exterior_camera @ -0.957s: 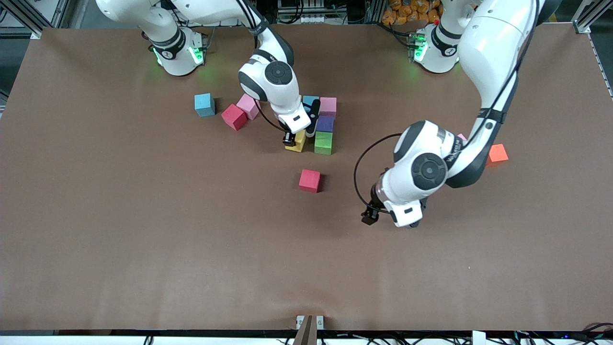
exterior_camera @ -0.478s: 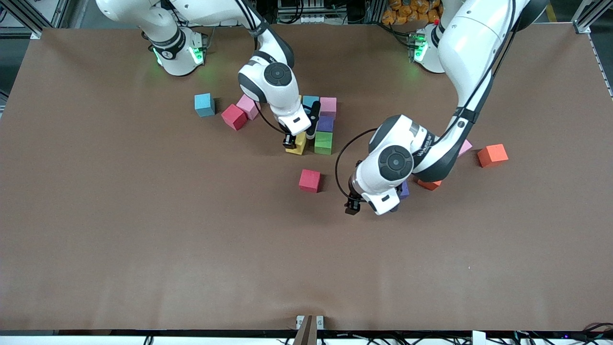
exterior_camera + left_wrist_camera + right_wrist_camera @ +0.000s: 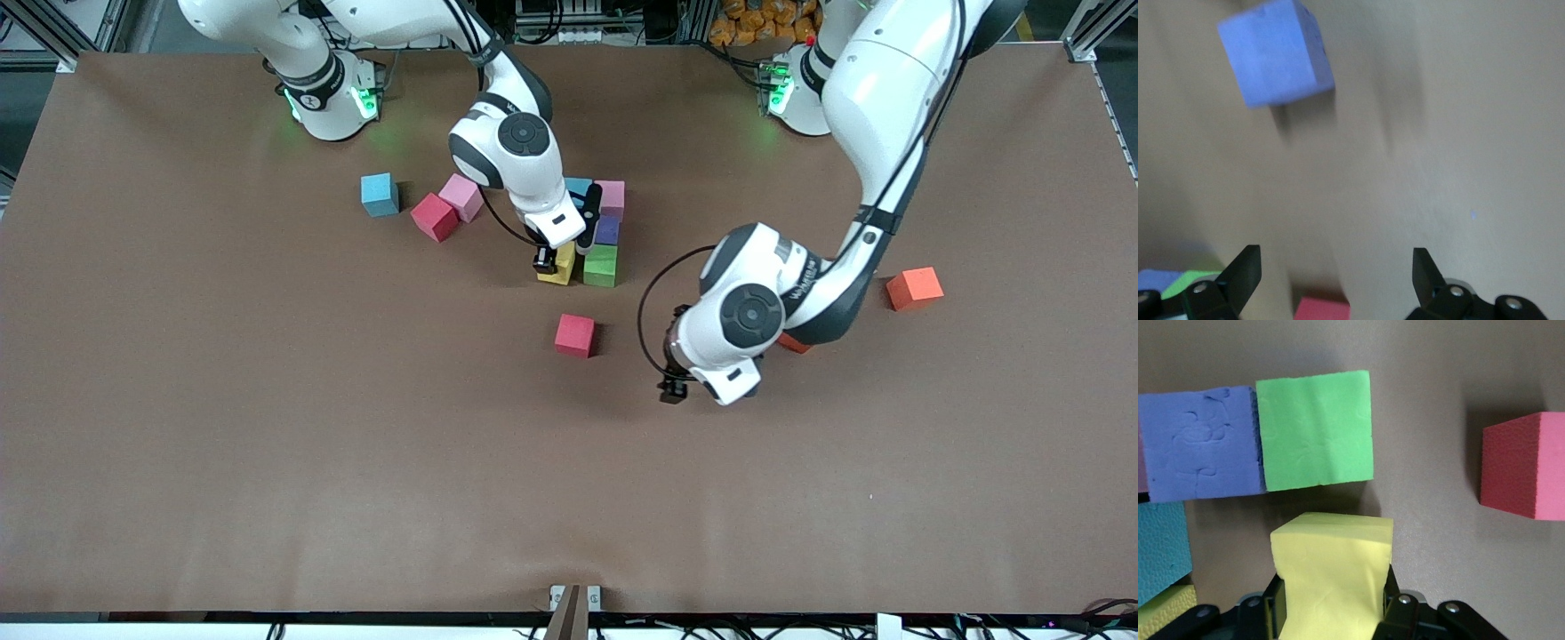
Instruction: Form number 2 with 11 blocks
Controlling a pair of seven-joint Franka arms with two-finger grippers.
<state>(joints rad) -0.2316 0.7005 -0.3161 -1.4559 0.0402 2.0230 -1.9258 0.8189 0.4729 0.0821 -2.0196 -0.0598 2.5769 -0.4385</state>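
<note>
Right end effector (image 3: 562, 259) grips yellow block (image 3: 1331, 577), seating it at green block's (image 3: 601, 265) 9 o'clock; release next. Left end effector (image 3: 1336, 277) wide, over counter (image 3: 267, 427).

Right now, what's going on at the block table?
The right gripper is shut on a yellow block, holding it beside the green block at the near end of the partly built number 2. The left gripper is open and empty, over bare table near a loose purple block. A red block lies nearer the front camera than the cluster; more loose blocks sit toward both arms' ends.
</note>
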